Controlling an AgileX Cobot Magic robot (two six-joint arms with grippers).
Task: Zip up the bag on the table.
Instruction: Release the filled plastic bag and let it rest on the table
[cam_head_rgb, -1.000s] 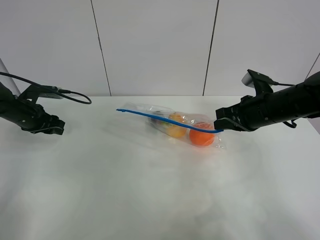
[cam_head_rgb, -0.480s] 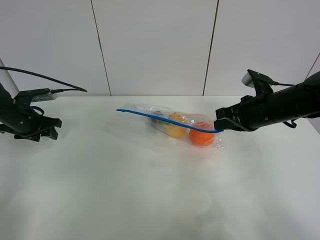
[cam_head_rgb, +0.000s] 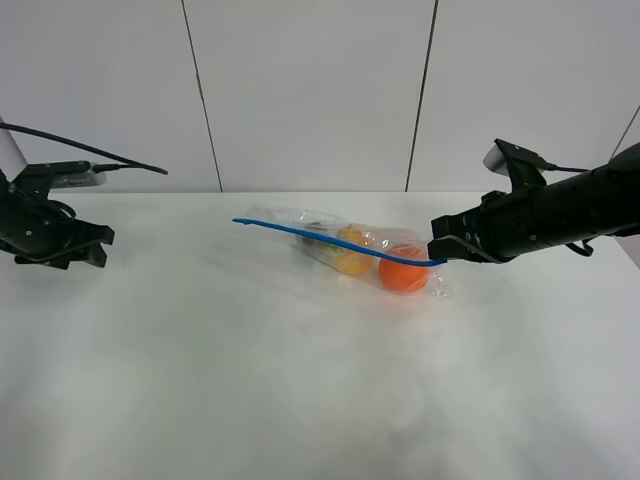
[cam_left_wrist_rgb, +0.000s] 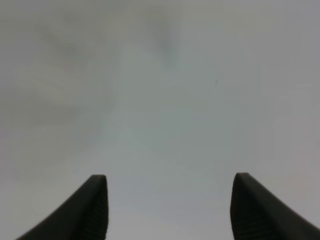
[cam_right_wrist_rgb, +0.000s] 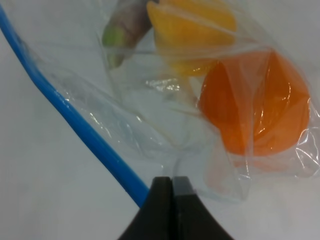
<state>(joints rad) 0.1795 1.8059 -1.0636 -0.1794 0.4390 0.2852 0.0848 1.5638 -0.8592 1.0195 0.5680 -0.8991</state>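
Observation:
The clear crinkly bag (cam_head_rgb: 352, 250) lies near the middle back of the white table (cam_head_rgb: 300, 380), with orange, yellow and purple toy produce inside. Its blue zipper strip (cam_head_rgb: 320, 238) runs from the bag's left end to its right end. My right gripper (cam_head_rgb: 440, 256) is shut on the right end of that strip; in the right wrist view the shut fingertips (cam_right_wrist_rgb: 170, 186) pinch the zipper strip (cam_right_wrist_rgb: 75, 122) next to the orange toy (cam_right_wrist_rgb: 260, 110). My left gripper (cam_head_rgb: 75, 252) hangs far left, away from the bag, open with nothing between its fingers (cam_left_wrist_rgb: 97, 200).
A black cable (cam_head_rgb: 110, 160) arcs over the left arm. A grey panelled wall (cam_head_rgb: 310, 90) stands behind the table's far edge.
The left arm has drawn back toward the left edge and slightly up, gripper still open. The right gripper and the bag have stayed put.

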